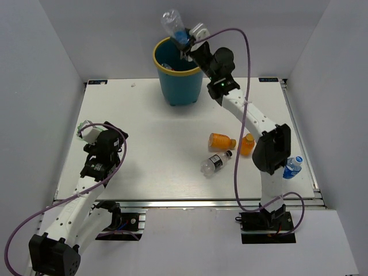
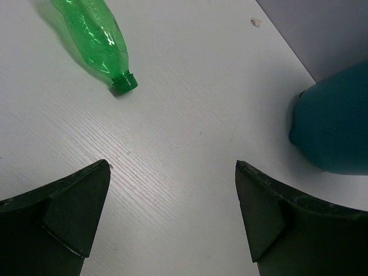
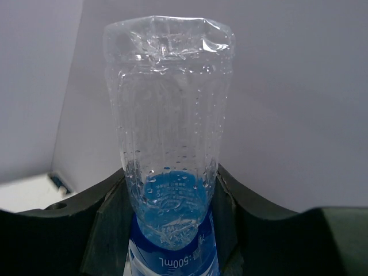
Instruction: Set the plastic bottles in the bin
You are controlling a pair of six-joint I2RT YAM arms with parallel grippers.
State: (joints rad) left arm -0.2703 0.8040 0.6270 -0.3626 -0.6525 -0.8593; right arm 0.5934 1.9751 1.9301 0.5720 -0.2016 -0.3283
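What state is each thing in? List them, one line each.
Bin: upright.
Blue-label bottle: gripped, in the air at the bin.
Right end effector: shut on the blue-label bottle.
Left end effector: open, empty.
Green bottle: lying on its side.
Dark-label bottle: lying on its side.
Orange bottles: on the table, outside the bin.

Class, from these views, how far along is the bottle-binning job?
Done: something clear, perhaps one bottle, lies in the bin. In hand: the right gripper holds a blue-label bottle above it. Left: two orange bottles, a dark-label bottle, a second blue-label bottle by the right arm, a green bottle before the open left gripper.
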